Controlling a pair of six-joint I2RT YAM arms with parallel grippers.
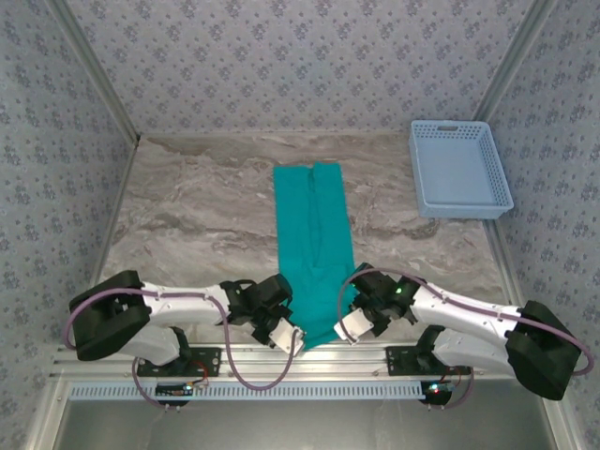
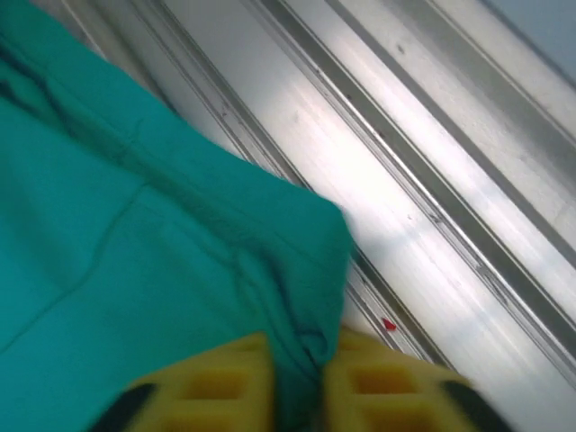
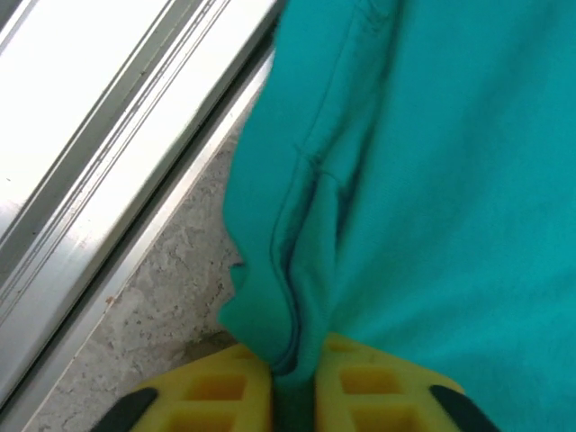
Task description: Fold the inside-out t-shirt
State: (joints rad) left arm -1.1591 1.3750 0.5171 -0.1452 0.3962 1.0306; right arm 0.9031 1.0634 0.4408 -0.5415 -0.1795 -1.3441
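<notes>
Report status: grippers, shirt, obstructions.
Left gripper shut on teal-green soft fabric t-shirt, near-left corner. Right gripper shut on near-right corner. Shirt in long strip. Light blue plastic basket far right, apart.

Shirt (image 1: 314, 244) lies at desk (image 1: 187, 216) centre, lengthwise from 12 to 6 o'clock. Basket (image 1: 459, 169) sits on desk at 2 o'clock, well apart from shirt. Shirt's near corners are between left jaws and right jaws, beside rail (image 2: 432, 180) at 6 o'clock.

Narrow teal t-shirt (image 1: 314, 246) — left tool (image 1: 294, 341), right tool (image 1: 338, 335) at near corners.
</notes>
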